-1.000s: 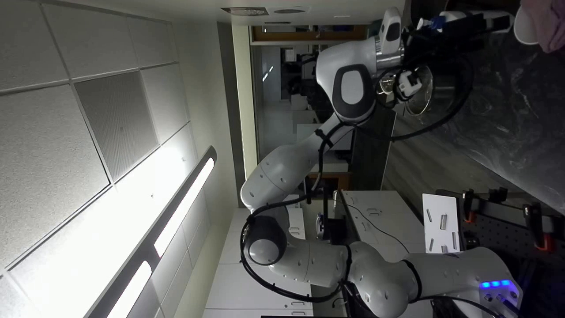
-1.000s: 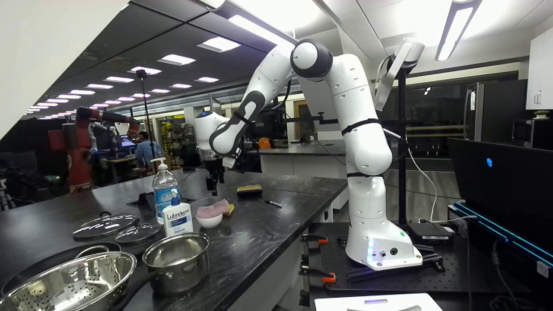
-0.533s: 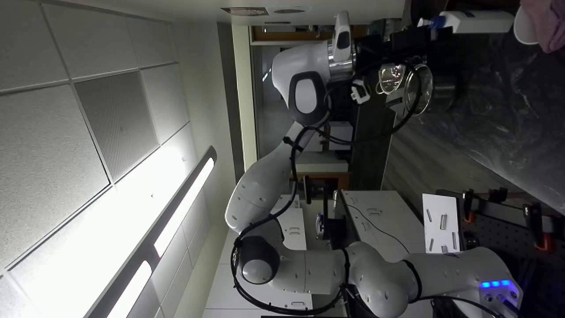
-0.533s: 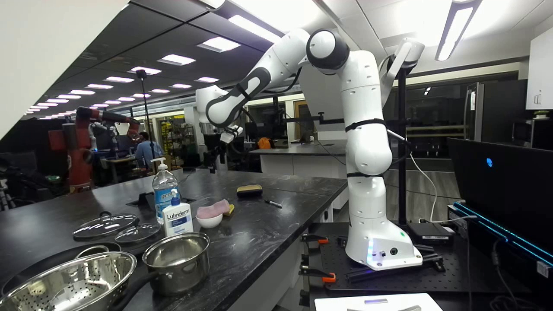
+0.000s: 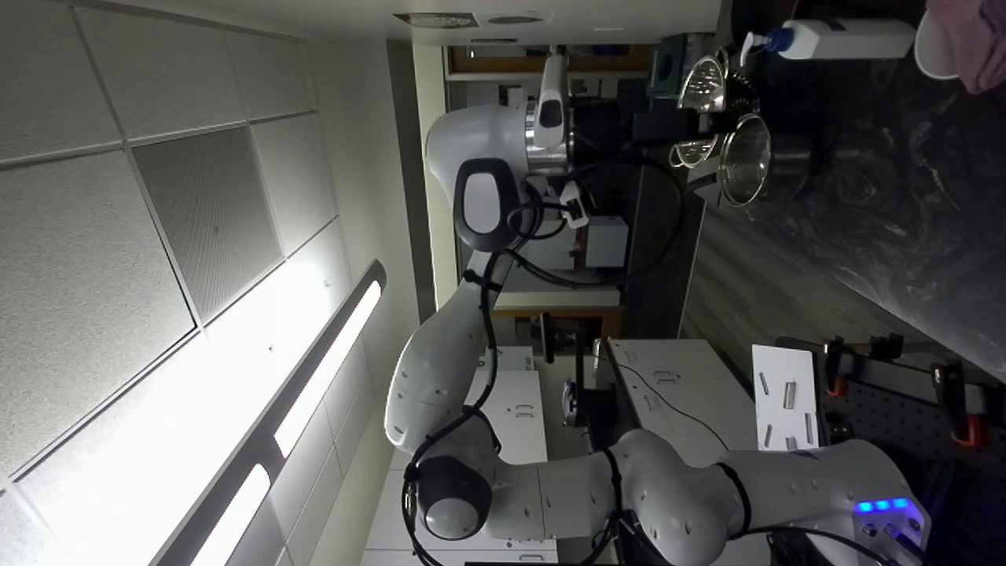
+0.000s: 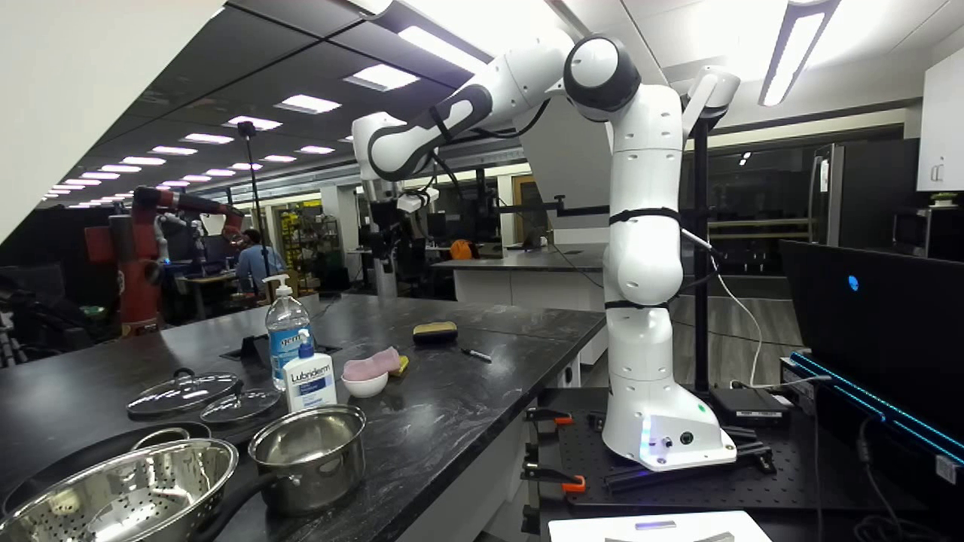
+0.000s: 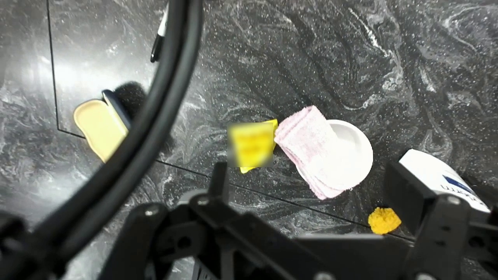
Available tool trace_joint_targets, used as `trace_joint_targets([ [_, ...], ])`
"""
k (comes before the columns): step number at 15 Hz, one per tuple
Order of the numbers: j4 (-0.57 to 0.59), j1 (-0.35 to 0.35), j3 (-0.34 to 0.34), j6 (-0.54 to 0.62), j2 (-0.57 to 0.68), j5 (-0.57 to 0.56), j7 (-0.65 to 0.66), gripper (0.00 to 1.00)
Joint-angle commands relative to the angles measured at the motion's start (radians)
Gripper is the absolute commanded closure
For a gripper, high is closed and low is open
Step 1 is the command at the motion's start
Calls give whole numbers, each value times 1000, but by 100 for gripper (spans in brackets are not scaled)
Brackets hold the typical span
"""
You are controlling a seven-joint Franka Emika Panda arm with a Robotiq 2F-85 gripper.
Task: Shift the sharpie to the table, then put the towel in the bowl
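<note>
Pink towel (image 7: 305,136) across the white bowl (image 7: 360,149), sharpie (image 6: 476,354) on the table (image 6: 452,418): both halves look done

My gripper (image 7: 310,177) hangs well above the table, jaws spread wide, holding nothing. The sharpie lies below them, off to one side, partly behind my cable (image 7: 193,35) in the wrist view; first half done, I judge. Towel and bowl sit below too, showing between the jaws; one towel end passes the rim, how deep the rest sinks I cannot tell. Left: backing away, perhaps. Against a second ago: jaws higher, farther from the towel; sharpie, towel and bowl unmoved.
</note>
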Motion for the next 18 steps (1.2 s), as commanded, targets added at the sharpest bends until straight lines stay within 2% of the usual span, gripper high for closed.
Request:
trace_joint_targets([
  [1, -19, -29, 11, -113, -89, 23, 34, 0],
  [5, -58, -41, -3, -205, -172, 64, -63, 0],
  [9, -113, -30, -47, -248, -237, 194, -314, 0],
  [11, -132, -30, -59, -268, -257, 215, -389, 0],
  [18, -127, -36, -57, -273, -245, 193, -389, 0],
])
